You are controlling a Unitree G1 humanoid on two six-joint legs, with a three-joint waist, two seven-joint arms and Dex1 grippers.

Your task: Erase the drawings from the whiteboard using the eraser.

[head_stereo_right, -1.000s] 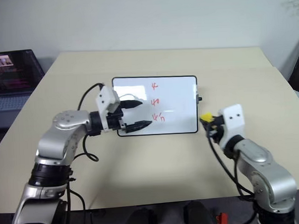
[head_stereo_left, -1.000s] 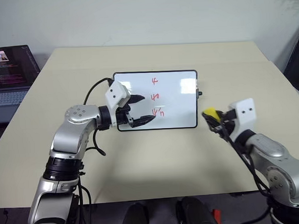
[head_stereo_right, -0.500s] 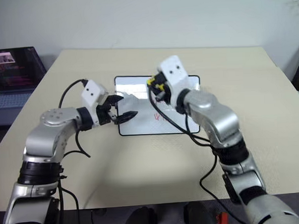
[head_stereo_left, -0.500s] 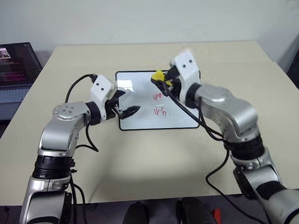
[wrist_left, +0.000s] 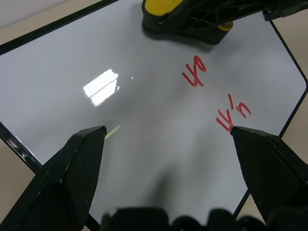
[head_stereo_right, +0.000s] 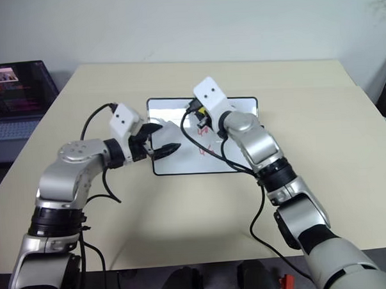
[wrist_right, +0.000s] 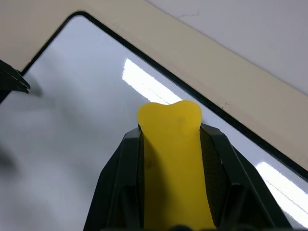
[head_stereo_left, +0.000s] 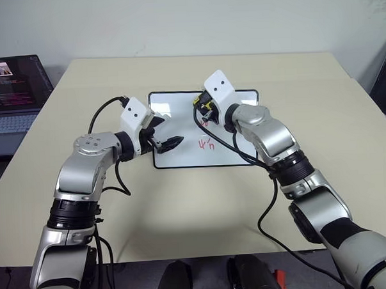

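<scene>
The whiteboard (head_stereo_left: 181, 159) lies flat in the middle of the table. Two rows of red drawings (wrist_left: 195, 77) show on it, the lower row (head_stereo_left: 206, 144) towards the near edge. My right gripper (head_stereo_left: 200, 112) is shut on the yellow eraser (wrist_right: 171, 144). It holds the eraser (wrist_left: 161, 6) low over the board's upper middle, just beyond the upper red row. Whether the eraser touches the board I cannot tell. My left gripper (head_stereo_left: 165, 132) is open with nothing in it. It hovers over the board's left part, one black finger (wrist_left: 72, 168) on each side of the glossy surface.
An open laptop (head_stereo_left: 14, 88) stands off the table's far left. The beige table (head_stereo_left: 183, 215) stretches wide around the board. Black cables (head_stereo_left: 108, 110) loop from both wrists beside the board.
My right arm swung in from the right of the board to over its upper middle, carrying the eraser. The topmost red mark no longer shows. The left gripper drew slightly left.
</scene>
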